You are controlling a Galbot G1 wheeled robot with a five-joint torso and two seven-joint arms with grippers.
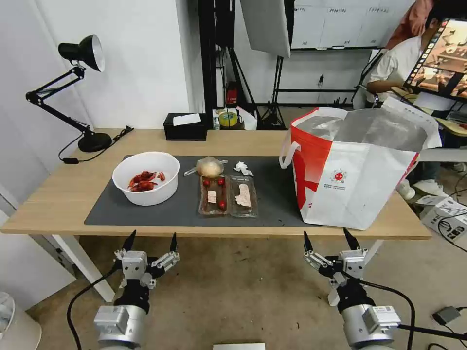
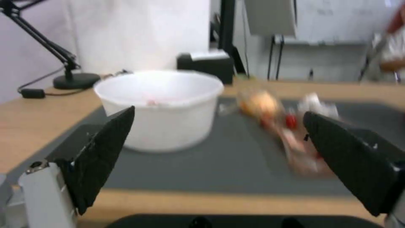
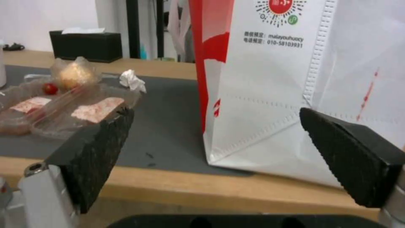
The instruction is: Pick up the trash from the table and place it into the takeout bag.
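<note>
Light wood forms the table (image 1: 58, 194), with a dark grey mat (image 1: 165, 206) spread over its middle. On the mat's left part sits the white bowl (image 1: 146, 178) holding red crayfish shells. Beside it to the right lies the clear bag (image 1: 209, 167) with a yellowish lump, and just in front of that the clear clamshell tray (image 1: 227, 195) lies open with red bits in its left half. The crumpled white tissue (image 1: 242, 168) rests near the tray's far right corner. The takeout bag (image 1: 357, 165) stands upright at the table's right end, mouth open, silver lining showing. A black tissue box (image 1: 185, 126) sits at the far edge.

Both arms hang below the table's near edge. The left gripper (image 1: 150, 240) faces the bowl, fingers spread apart and holding nothing. The right gripper (image 1: 331, 239) faces the takeout bag, fingers likewise spread and holding nothing.
</note>
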